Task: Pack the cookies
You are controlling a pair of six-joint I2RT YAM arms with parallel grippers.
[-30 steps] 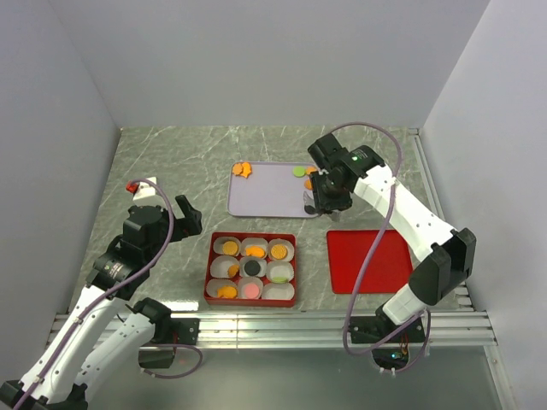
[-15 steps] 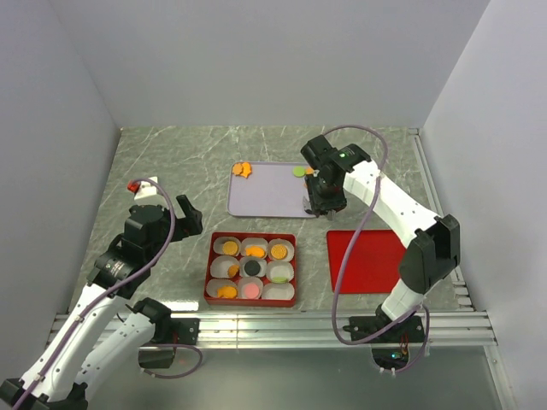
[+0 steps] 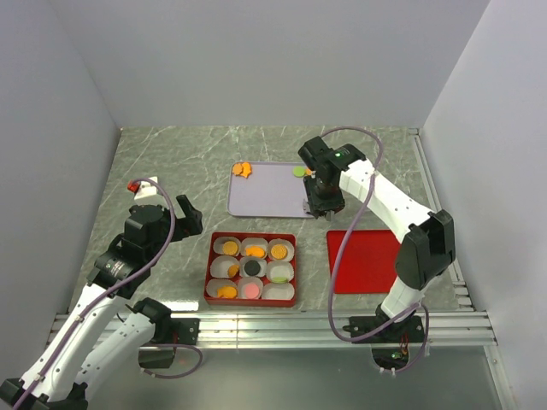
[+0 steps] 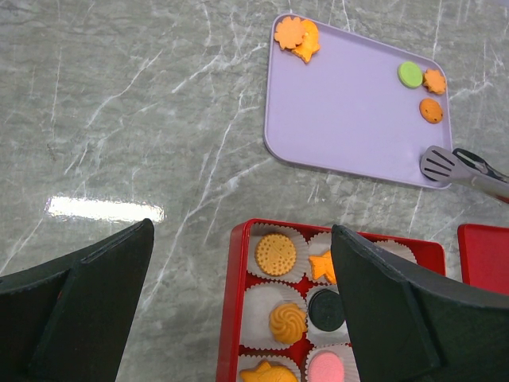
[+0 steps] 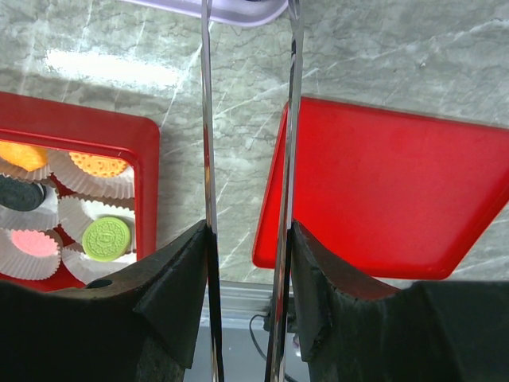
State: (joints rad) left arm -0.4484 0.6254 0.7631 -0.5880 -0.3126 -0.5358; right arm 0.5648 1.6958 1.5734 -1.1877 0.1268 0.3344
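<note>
The right claw (image 3: pixel 323 202) is clenched on thin metal tongs (image 5: pixel 208 159) at the lower right corner of the purple tray (image 4: pixel 342 119). The left claw (image 4: pixel 242 231) hangs wide open, holding nothing. The cookies (image 4: pixel 296 36) are small and flat: orange, green, black and pink. Some lie on the tray, others in the red box (image 3: pixel 251 299) below it. Since a second ago the right arm has swung a little left. Only the left wrist and top views show the tongs' flat tip over the tray. Only the right wrist and top views show a green cookie in the box.
</note>
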